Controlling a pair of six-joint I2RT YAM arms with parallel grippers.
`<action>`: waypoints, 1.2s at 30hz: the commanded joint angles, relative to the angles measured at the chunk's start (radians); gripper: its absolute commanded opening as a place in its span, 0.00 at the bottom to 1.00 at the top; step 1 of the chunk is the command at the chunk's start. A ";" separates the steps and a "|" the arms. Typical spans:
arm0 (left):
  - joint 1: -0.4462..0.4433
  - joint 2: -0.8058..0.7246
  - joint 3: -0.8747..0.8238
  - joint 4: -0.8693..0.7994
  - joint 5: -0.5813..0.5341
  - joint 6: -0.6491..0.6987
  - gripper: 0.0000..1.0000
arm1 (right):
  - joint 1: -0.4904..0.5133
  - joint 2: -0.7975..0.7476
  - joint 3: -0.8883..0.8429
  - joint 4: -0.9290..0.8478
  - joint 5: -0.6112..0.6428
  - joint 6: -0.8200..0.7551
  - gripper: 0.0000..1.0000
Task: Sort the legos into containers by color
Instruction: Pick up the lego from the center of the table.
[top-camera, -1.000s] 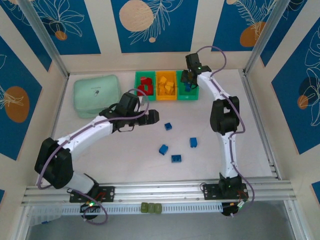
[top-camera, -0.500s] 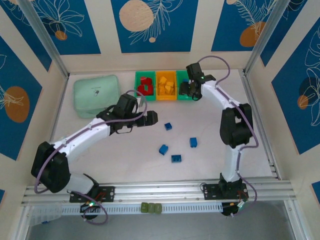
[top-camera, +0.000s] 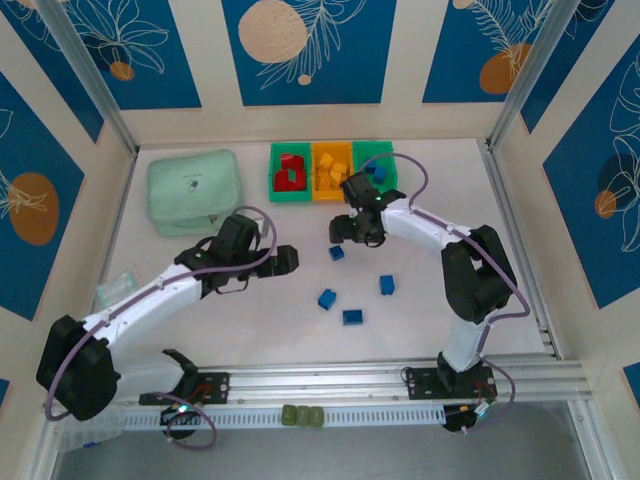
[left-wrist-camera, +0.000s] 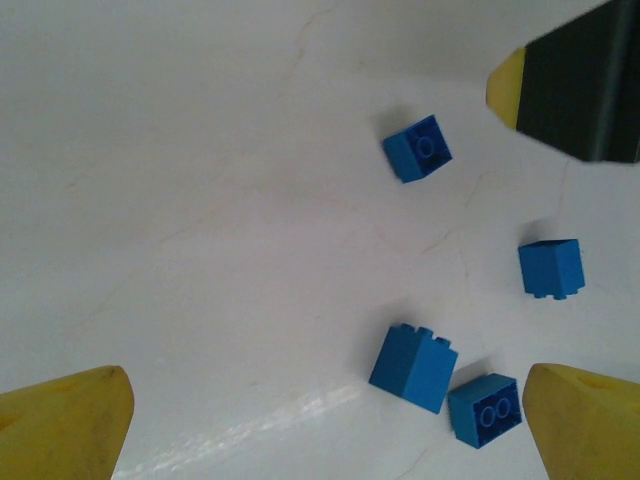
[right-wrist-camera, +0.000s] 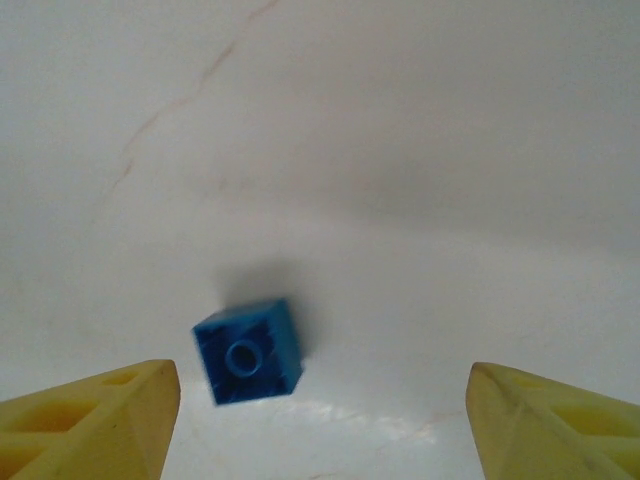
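Note:
Three joined bins stand at the back: a green bin (top-camera: 277, 185) with red legos (top-camera: 291, 171), an orange bin (top-camera: 330, 196) with yellow legos, and a green bin (top-camera: 388, 188) with blue legos. Several blue bricks lie loose on the table (top-camera: 337, 252) (top-camera: 327, 298) (top-camera: 386, 285) (top-camera: 352, 317). My right gripper (top-camera: 340, 234) (right-wrist-camera: 320, 425) hovers open just above the farthest one, a blue brick (right-wrist-camera: 247, 352) lying hollow side up nearer its left finger. My left gripper (top-camera: 287, 260) (left-wrist-camera: 325, 440) is open and empty, left of the bricks (left-wrist-camera: 418, 148) (left-wrist-camera: 413, 367) (left-wrist-camera: 484, 408) (left-wrist-camera: 551, 268).
A pale mint lidded box (top-camera: 195, 190) sits at the back left. A clear wrapper (top-camera: 115, 289) lies near the left wall. The right gripper's dark finger (left-wrist-camera: 575, 90) juts into the left wrist view's upper right corner. Aluminium rail (top-camera: 330, 382) runs along the near edge.
The right gripper left the blue bin and came down toward the near left, over a loose blue brick. The left arm drew back toward the near left.

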 joint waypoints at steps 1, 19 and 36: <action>-0.005 -0.046 -0.043 -0.004 -0.071 -0.042 0.99 | 0.053 0.023 -0.009 0.032 -0.060 -0.032 0.79; 0.002 -0.049 -0.070 0.002 -0.089 -0.053 0.99 | 0.071 0.201 0.088 0.024 0.040 -0.053 0.64; 0.007 0.023 0.014 0.016 -0.045 -0.015 0.99 | -0.020 0.073 0.090 0.004 0.029 -0.042 0.35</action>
